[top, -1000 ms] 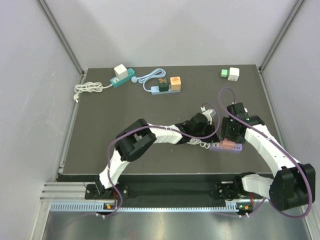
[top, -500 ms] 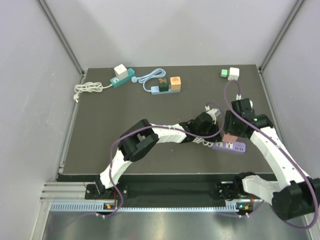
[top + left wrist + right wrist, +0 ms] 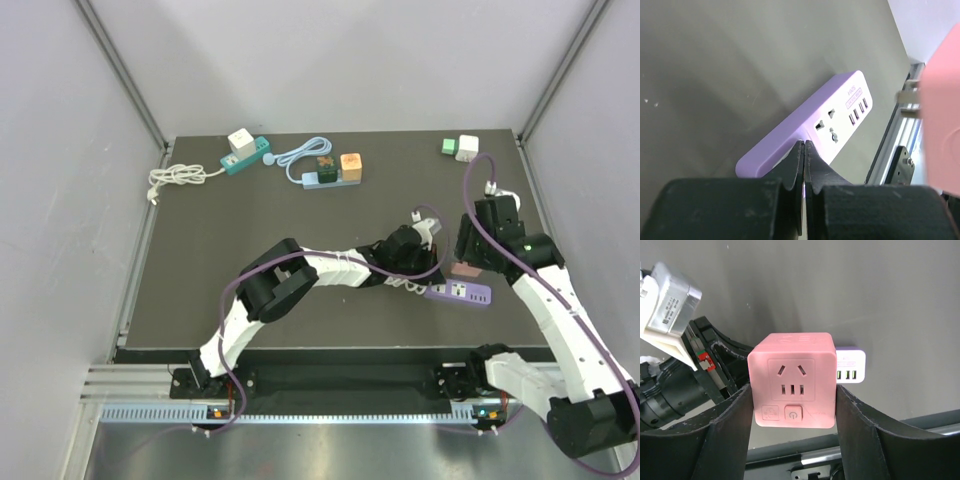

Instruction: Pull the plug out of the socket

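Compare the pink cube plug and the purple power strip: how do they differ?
The pink cube plug is a compact cube; the purple power strip is a long flat bar. The cube is held off the table by the right gripper, prongs free; the strip lies flat, socket empty, beneath the shut left gripper. Both have socket faces.

right gripper (image 3: 465, 265) grips pink plug (image 3: 462, 271) | plug just beside purple power strip (image 3: 460, 293), far side | left gripper (image 3: 420, 281) at strip's left end
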Robot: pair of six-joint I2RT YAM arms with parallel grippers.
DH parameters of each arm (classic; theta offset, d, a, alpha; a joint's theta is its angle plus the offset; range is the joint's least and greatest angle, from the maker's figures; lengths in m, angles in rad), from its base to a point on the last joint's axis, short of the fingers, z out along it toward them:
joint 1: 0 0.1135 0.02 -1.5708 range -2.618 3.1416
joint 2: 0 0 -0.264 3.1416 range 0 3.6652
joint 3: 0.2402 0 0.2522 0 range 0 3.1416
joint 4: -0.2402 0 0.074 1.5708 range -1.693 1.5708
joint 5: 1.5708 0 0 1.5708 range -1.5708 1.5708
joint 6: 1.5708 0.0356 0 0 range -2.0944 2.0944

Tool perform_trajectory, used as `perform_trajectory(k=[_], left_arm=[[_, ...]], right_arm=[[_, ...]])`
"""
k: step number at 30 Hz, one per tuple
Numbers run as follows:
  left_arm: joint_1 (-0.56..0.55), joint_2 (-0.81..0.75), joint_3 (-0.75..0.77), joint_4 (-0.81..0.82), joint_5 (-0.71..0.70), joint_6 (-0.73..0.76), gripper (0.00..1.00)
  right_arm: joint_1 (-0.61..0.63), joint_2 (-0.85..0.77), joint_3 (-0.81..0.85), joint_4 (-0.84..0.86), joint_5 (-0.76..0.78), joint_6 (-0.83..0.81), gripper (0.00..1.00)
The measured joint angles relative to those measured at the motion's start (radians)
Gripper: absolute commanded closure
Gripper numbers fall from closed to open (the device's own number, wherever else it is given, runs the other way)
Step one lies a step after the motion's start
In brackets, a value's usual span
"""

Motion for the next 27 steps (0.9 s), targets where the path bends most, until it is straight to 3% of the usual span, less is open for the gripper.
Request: perform_trajectory(k=[4,8,12,13,17,23,27], left_arm=[[0.002,-0.015,-0.034,0.045,0.027,0.031,1.00],[0.000,-0.088,-0.091,-0.023,0.060,0.058,0.89],[-0.001,-0.227,-0.173,-0.165,0.058,0.099,0.77],[0.000,-0.273,-0.200,-0.183,0.056,0.110,0.71],[0.022,-0.488,-0.313,-0.241,0.031,0.153,0.66],[0.082,-0.864,-0.466,-0.317,-0.161,0.219,0.64],[0.103,-1.079,-0.536,-0.386,-0.323,0.254,0.67]], right_arm=[[0.000,-0.032,0.005,-0.006,0.009,0.000,1.00],[-0.001,-0.050,0.005,-0.011,0.010,0.001,1.00],[-0.004,-0.055,0.005,-0.011,0.010,0.000,1.00],[-0.006,-0.054,0.005,-0.010,0.009,-0.003,1.00],[-0.009,-0.040,0.006,-0.006,-0.005,-0.010,1.00],[0.025,0.073,0.025,0.061,-0.203,-0.013,1.00],[0.220,0.201,0.066,0.164,-0.304,0.021,1.00]])
